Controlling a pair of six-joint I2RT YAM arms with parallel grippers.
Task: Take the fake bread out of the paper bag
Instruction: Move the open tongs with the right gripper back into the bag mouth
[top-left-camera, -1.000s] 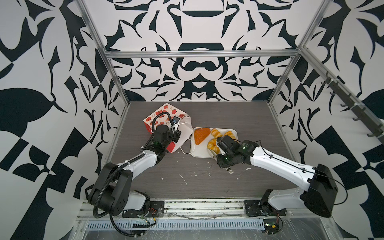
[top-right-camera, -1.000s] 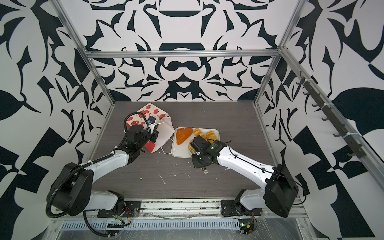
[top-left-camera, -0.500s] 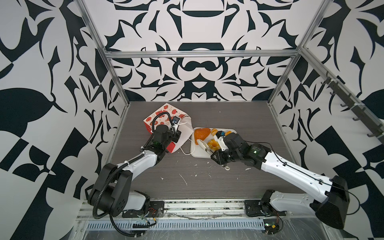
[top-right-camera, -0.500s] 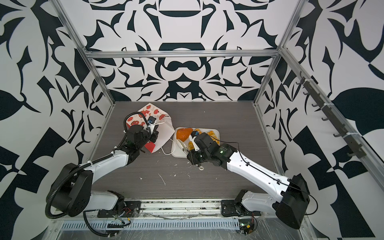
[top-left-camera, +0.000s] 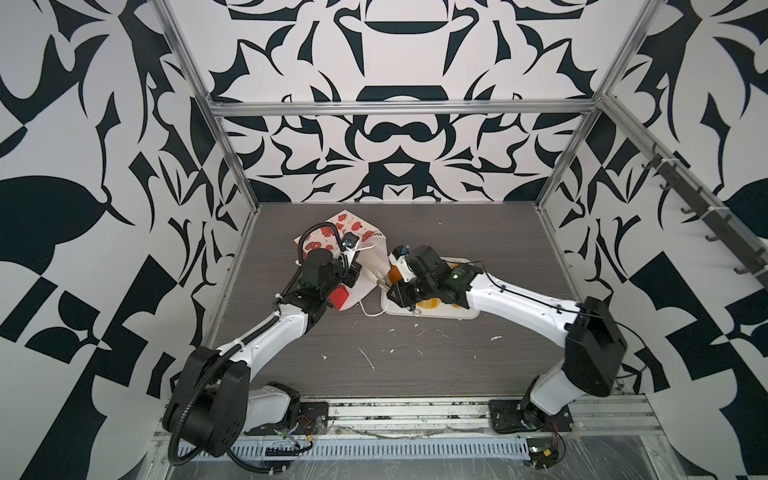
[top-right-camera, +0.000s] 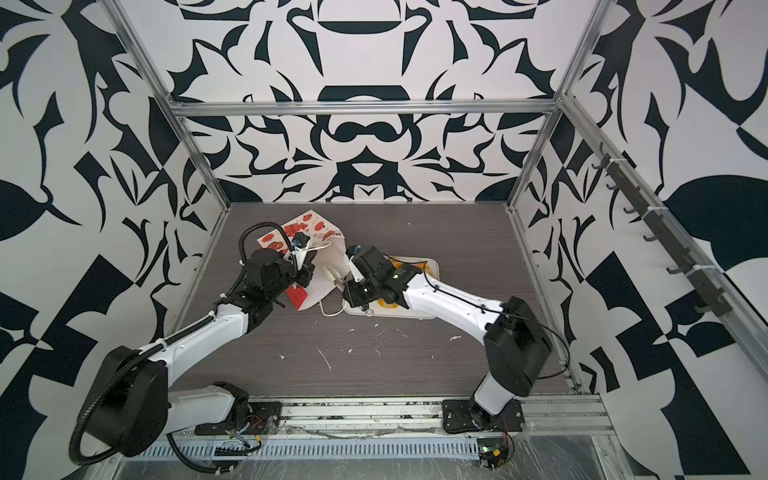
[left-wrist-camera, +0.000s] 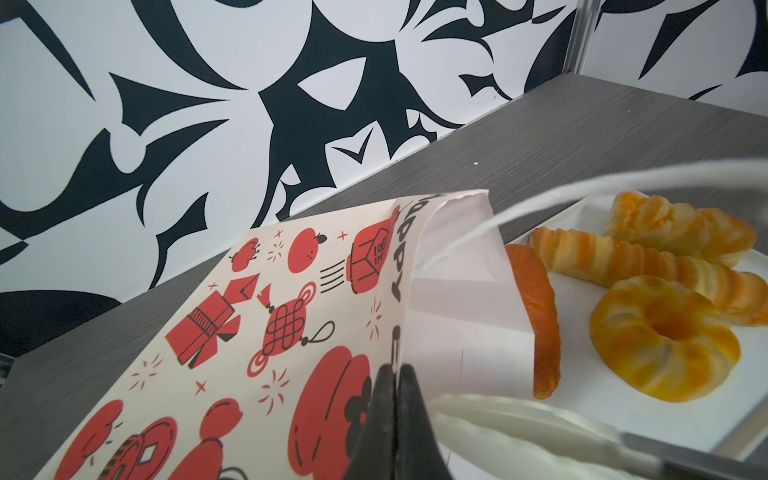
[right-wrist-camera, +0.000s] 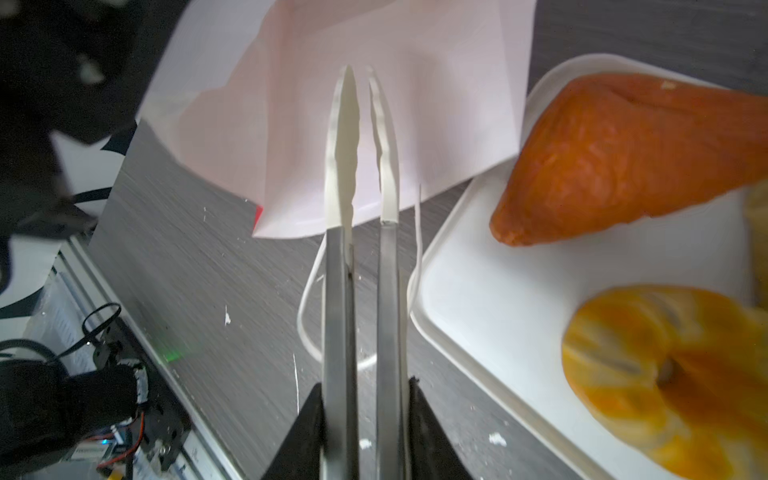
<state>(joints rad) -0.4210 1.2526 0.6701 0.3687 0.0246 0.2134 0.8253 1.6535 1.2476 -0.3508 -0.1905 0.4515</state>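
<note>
Swung off the tray (right-wrist-camera: 478, 299), right end effector (right-wrist-camera: 365, 411) aims tongs (right-wrist-camera: 341, 158) at the paper bag (right-wrist-camera: 457, 104).
It grips the tongs, whose tips are empty and slightly apart; left end effector (left-wrist-camera: 395, 386), jaws together, pinches the bag rim. Fake bread (left-wrist-camera: 665, 340) already lies on the tray; next, reach inside for whatever remains.

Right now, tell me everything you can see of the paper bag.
The paper bag lies on its side on the grey table. It is cream paper printed with red and black motifs, with one solid red panel and a white inside. Its open mouth faces the white tray. The left gripper is shut on the upper mouth edge. One white cord handle loops on the table. Tongs in the right gripper reach to the mouth. Nothing shows inside it.
</note>
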